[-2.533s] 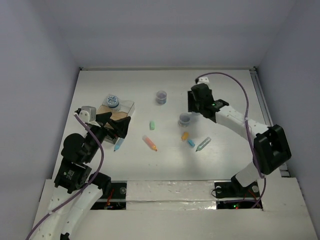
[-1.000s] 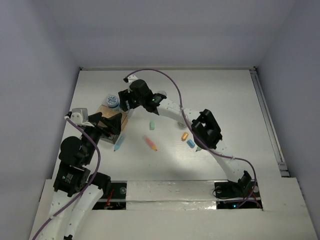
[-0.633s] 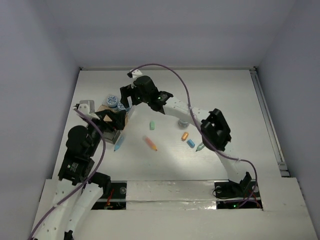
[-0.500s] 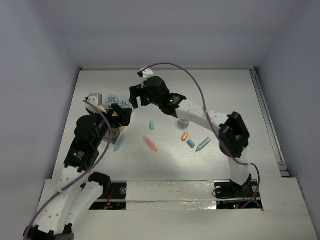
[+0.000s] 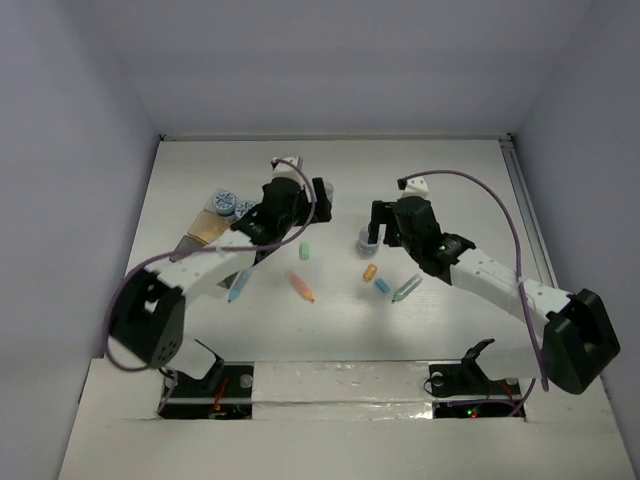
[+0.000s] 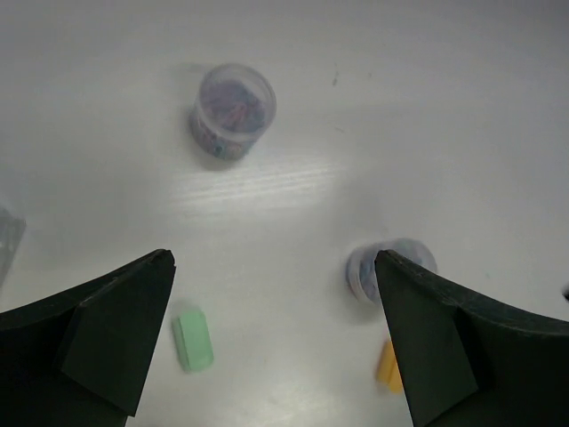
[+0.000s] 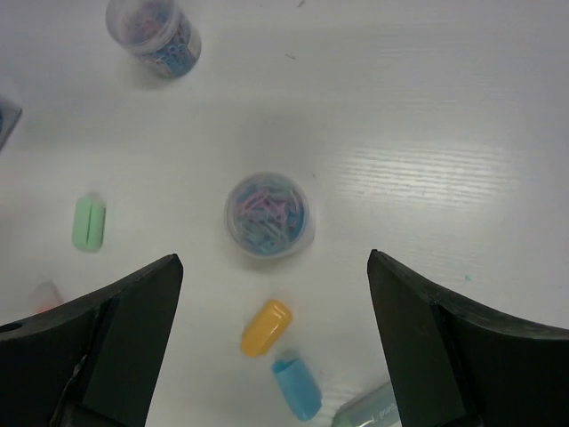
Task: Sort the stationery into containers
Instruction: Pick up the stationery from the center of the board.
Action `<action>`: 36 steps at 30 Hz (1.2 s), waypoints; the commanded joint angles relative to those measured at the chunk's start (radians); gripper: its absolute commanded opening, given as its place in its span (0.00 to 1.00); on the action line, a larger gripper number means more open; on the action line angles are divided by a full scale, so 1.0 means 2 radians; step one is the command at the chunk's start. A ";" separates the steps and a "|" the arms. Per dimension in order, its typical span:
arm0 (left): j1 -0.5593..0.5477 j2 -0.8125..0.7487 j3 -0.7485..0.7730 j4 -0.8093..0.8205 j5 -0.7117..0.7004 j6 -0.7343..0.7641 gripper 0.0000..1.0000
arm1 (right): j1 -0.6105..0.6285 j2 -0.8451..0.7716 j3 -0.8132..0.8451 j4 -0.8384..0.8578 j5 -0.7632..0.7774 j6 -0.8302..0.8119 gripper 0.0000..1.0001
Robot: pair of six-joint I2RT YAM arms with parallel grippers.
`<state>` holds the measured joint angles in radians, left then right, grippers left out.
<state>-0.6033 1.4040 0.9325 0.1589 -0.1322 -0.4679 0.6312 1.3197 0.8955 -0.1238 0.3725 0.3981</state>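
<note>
left gripper (image 6: 274, 262), right gripper (image 7: 274, 260) open; four tubs (image 5: 224, 201), six sticks (image 5: 300, 287).

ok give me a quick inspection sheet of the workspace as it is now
surface: white table, no spills seen
job's things: brownish see-through box, two tubs at its far end; two loose tubs; green piece, orange stick, orange piece, blue piece, teal pen, blue pen loose
clutter: nothing seen
jaws: left jaws open, right jaws open, nothing held
cables: purple cable on each arm
surroundings: plain walls
</note>
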 commanded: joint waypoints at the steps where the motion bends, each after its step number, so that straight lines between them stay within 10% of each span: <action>1: -0.002 0.085 0.092 0.019 -0.060 0.042 0.95 | 0.008 -0.058 -0.032 -0.002 0.014 0.020 0.91; 10: -0.007 0.310 0.307 -0.076 -0.109 0.120 0.96 | 0.008 -0.142 -0.104 0.039 -0.021 0.003 0.91; 21: -0.007 0.408 0.417 -0.124 -0.137 0.152 0.81 | 0.008 -0.128 -0.116 0.072 -0.067 -0.004 0.91; 27: -0.007 0.383 0.385 -0.112 -0.132 0.142 0.31 | 0.008 -0.131 -0.118 0.075 -0.070 -0.005 0.90; 36: 0.004 0.133 0.214 -0.060 -0.149 0.094 0.25 | 0.008 -0.134 -0.125 0.089 -0.109 0.001 0.90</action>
<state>-0.6075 1.9079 1.4372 -0.0547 -0.3744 -0.2230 0.6430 1.0664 0.6521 -0.0174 0.2081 0.4000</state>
